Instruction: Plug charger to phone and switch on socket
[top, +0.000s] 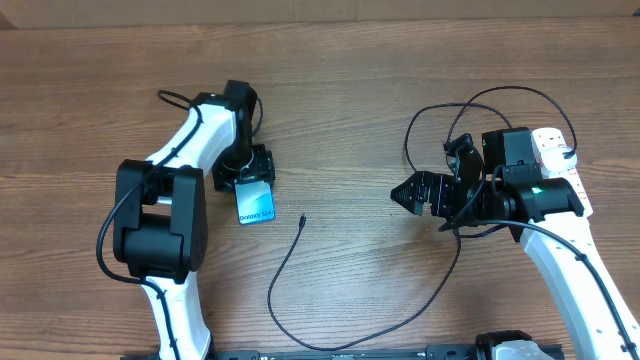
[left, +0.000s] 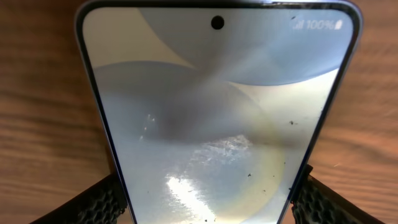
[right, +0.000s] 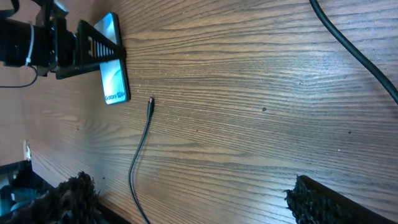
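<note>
Overhead first: the phone (top: 256, 205), a slim black-edged smartphone with a bright blue screen, lies flat left of the middle of the brown wooden bench (top: 400, 60). The left end effector (top: 255, 188) straddles its middle. The charger (top: 300, 221), a long thin black cable, has its small tip just right of the phone, not touching it. The socket (top: 553, 148), a white elongated power strip, sits toward the bench's right edge, partly under the right arm. The right end effector (top: 405, 195) is spread wide with nothing in it.

Left wrist cam: the phone fills the shot, with a black ribbed finger (left: 102, 200) at each long edge. Honestly can't tell if they're pinching it or just flanking it.

Right wrist cam: both fingers (right: 336, 202) are well apart over bare wood, and the charger tip points past the phone.
</note>
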